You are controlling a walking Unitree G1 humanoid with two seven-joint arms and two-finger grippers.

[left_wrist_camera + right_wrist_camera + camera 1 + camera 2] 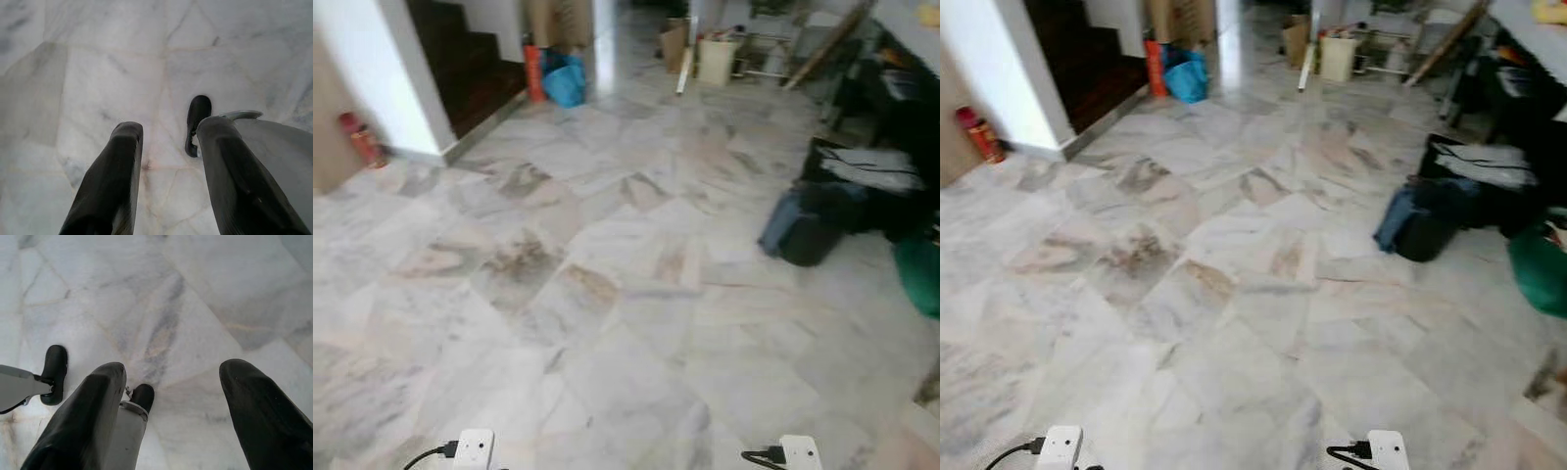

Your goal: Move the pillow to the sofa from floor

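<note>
In the left eye view, a wide marble floor (607,323) of grey and beige veined tiles spread out ahead, slightly blurred. At the far left a dark staircase (470,69) rose behind a white wall (382,78), with a red canister (360,139) standing at the wall's near corner. Further back a blue bag (566,80) sat beside an orange upright object (534,69), and cardboard boxes (674,44) and a pale bin (717,61) stood near the far end. On the right, a dark blue and black bag (803,227) lay on the floor beside a black case with white cloth on top (867,168), and something green (920,274) sat nearer the edge. Two white cabled blocks (475,448) showed at the bottom edge.

The right eye view showed the same scene. No pillow could be made out in it, so I cannot tell where the pillow lay.

In the left wrist view, the left gripper (168,147) hung above the marble, its fingers (117,176) released and apart with nothing between them; a black foot (198,122) showed beyond.

In the right wrist view, the right gripper (171,387) hung likewise, its fingers (259,411) spread wide and holding nothing, with two black feet (54,372) on the tiles below.
</note>
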